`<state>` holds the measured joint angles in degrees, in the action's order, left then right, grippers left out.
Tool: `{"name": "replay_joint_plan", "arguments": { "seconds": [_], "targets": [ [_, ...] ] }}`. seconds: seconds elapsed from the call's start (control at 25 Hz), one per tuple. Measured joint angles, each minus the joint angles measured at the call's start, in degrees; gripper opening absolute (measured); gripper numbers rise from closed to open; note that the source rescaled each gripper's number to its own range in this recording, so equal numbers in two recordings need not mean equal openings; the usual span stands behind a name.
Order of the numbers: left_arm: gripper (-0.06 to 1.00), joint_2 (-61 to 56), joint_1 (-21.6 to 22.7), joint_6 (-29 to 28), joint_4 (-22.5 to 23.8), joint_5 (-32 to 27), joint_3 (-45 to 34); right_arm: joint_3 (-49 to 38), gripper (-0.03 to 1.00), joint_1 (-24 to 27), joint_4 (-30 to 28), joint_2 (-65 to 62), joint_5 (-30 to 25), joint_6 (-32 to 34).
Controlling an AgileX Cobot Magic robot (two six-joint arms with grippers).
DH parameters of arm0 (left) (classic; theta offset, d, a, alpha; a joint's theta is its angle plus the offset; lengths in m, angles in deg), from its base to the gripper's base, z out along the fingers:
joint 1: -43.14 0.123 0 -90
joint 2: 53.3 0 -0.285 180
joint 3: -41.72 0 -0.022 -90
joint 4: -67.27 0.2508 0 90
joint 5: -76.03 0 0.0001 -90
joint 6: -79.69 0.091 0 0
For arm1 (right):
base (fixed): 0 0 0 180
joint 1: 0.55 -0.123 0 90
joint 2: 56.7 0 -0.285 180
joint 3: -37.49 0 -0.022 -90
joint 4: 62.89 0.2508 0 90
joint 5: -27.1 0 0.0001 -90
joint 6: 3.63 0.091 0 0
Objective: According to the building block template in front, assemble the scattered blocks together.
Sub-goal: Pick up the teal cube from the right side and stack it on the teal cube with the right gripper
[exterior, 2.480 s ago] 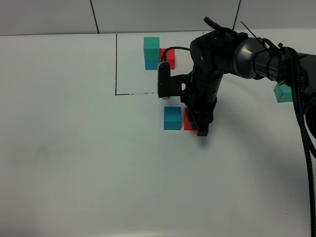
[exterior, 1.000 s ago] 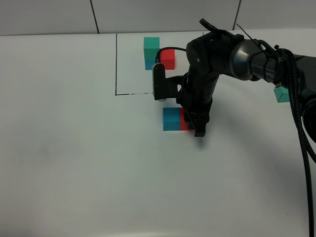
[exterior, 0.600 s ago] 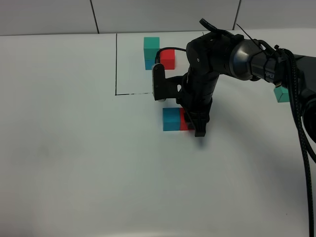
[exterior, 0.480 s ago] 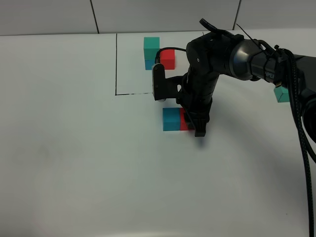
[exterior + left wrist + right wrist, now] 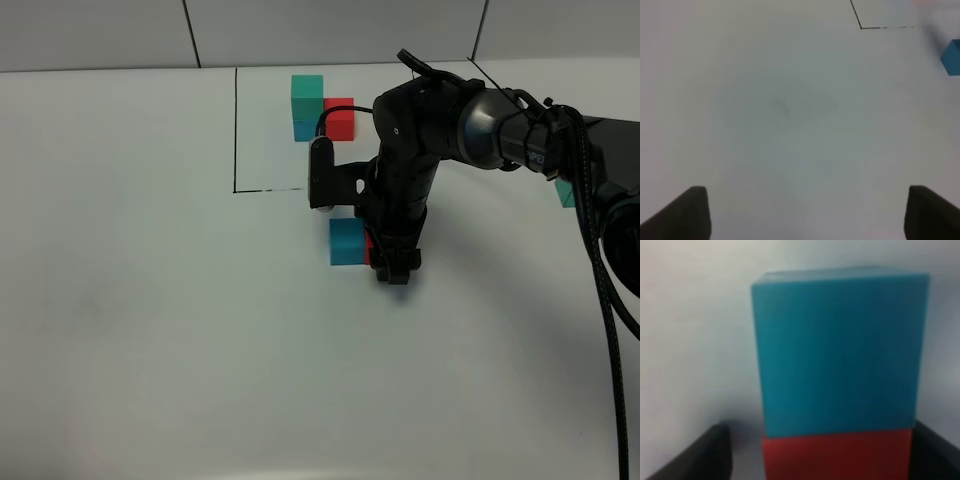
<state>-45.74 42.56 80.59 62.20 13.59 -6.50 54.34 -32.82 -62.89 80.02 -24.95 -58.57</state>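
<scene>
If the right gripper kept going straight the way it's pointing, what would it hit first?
Most likely the red cube, sitting between the open jaws of the right gripper; depth is hard to judge.

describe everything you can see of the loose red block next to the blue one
The red block is a plain, smooth cube, plastic-looking, flat on the white table outside the black frame. One face sits flush against the blue block. The right tool straddles it, jaws open with a gap each side. In the high view the arm hides most of it.
</scene>
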Motion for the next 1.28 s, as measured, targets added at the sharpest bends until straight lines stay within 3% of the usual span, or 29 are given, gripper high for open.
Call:
{"name": "replay_joint_plan", "arguments": {
  "seconds": [0.12,0.24,0.48,0.72,0.84,1.08,1.28],
  "targets": [
    [0.76,0.0,0.0,0.0,0.0,0.0,0.0,0.0,0.77,0.0,-1.2,-1.9,-0.5,3.5],
    [0.76,0.0,0.0,0.0,0.0,0.0,0.0,0.0,0.85,0.4,-2.8,-5.0,-1.6,8.4],
    [0.76,0.0,0.0,0.0,0.0,0.0,0.0,-0.6,0.86,6.3,-5.1,-10.5,-2.0,24.3],
    [0.76,0.0,0.0,0.0,0.0,0.0,0.0,-5.0,0.86,16.8,-5.1,-13.1,-0.8,44.4],
    [0.76,0.0,0.0,0.0,0.0,0.0,0.0,-5.2,0.84,21.2,-5.3,-13.2,-0.4,50.8],
    [0.76,0.0,0.0,0.0,0.0,0.0,0.0,-5.2,0.82,27.5,-4.1,-13.5,1.2,54.1],
    [0.76,0.0,0.0,0.0,0.0,0.0,0.0,-5.2,0.82,31.5,0.4,-13.5,1.4,51.2]
  ]
}}
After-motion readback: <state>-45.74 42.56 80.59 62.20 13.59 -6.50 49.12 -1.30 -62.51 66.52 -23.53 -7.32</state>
